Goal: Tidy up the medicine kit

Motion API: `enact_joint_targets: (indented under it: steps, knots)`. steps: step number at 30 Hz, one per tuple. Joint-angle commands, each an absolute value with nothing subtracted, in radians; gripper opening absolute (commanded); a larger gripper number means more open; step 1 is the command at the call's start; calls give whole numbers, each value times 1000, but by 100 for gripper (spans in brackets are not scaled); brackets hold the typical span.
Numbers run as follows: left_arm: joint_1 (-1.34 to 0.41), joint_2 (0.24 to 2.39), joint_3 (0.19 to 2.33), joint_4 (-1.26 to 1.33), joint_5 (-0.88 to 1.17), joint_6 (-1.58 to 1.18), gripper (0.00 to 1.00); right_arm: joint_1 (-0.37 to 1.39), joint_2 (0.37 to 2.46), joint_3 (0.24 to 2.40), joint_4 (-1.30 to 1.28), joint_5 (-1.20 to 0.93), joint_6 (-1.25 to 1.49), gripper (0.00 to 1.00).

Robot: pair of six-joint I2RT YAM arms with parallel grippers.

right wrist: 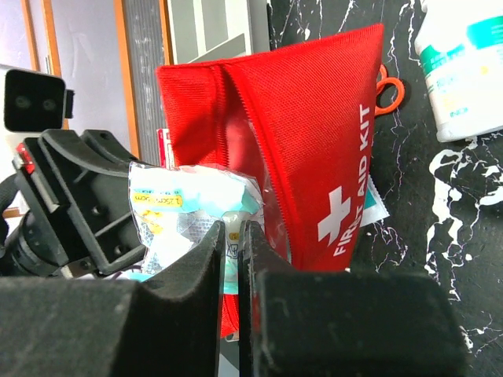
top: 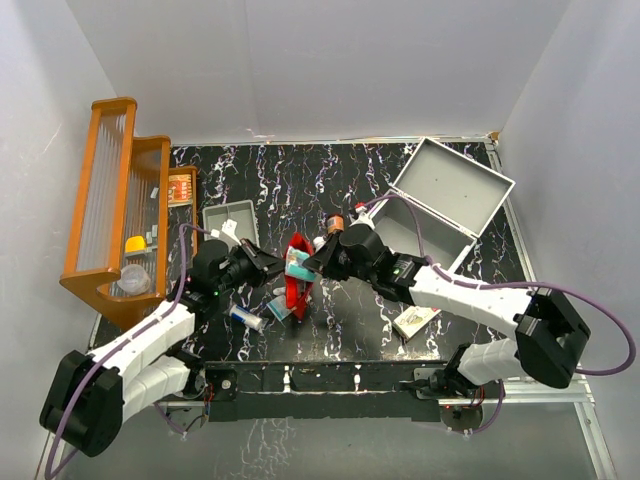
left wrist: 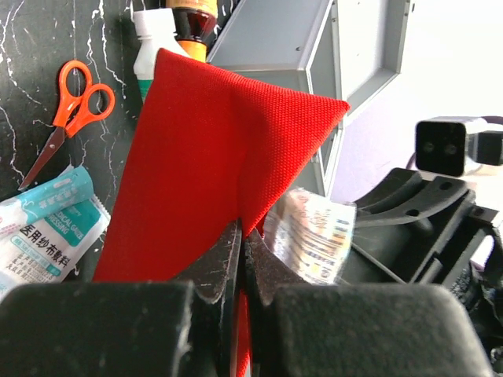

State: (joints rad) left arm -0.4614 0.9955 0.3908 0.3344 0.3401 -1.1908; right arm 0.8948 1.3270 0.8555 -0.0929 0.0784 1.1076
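The red first-aid pouch is pinched upright by the left gripper, apparently to present its mouth, where a clear-wrapped packet is clamped by the right gripper. The medicine kit is seen lid-open at the far right of the table.

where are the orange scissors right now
The orange scissors lie flat on the black table, upper left in the left wrist view, just left of the red pouch and above the gauze packets.

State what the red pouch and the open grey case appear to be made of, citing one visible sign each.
Red pouch: woven fabric, matt; a ribbed weave shows. Grey case: probably painted metal, possibly plastic; thin, rigid, smooth satin walls.
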Motion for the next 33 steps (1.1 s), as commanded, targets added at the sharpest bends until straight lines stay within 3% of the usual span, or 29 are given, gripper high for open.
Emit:
enact_joint_targets:
  steps: [1,16,33]
  knots:
    - [-468,972,382,374,332,-1229,0,888,1352,858,-29,47,1132,0]
    - [-469,1093,392,427,337,-1342,0,869,1391,850,-91,82,1287,0]
    - [-469,1115,445,273,320,-1239,0,869,1461,904,-187,132,1396,0]
